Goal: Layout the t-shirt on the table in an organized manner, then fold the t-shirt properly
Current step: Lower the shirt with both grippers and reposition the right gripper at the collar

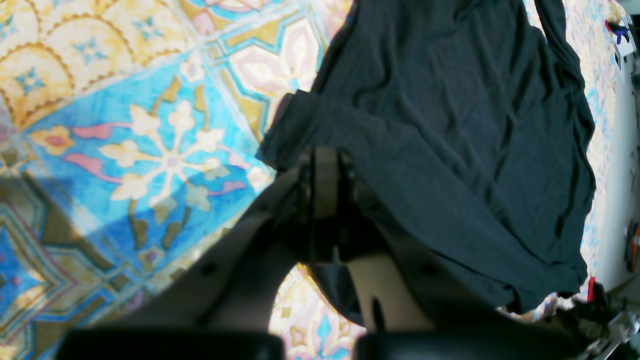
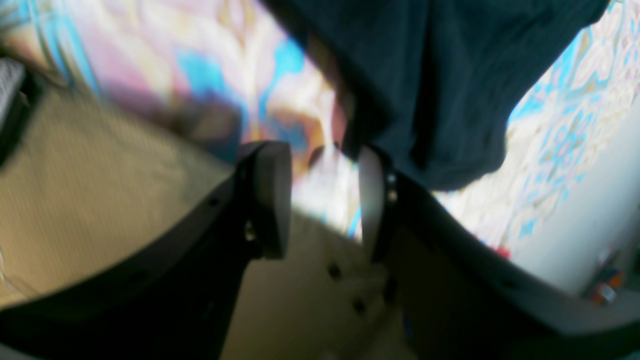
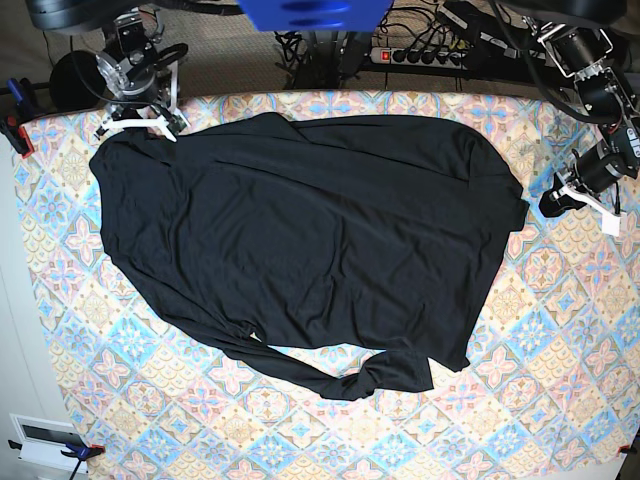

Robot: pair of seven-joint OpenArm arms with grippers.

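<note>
Table [image 3: 560,400], large, rectangular, covered in pastel blue, pink, yellow and cream floral tile-patterned cloth: fills most of the base view.

T-shirt [image 3: 300,240], plain black, thin soft fabric: spread wide across the table's middle and far half, creased, one sleeve bunched toward the near edge.

Left gripper [image 1: 325,170], dark fingers with pale pads: jaws pressed together, holding nothing, at the table's side.

Right gripper [image 2: 324,200], same make: jaws parted, nothing between them, the t-shirt's corner lying on the table below.
</note>
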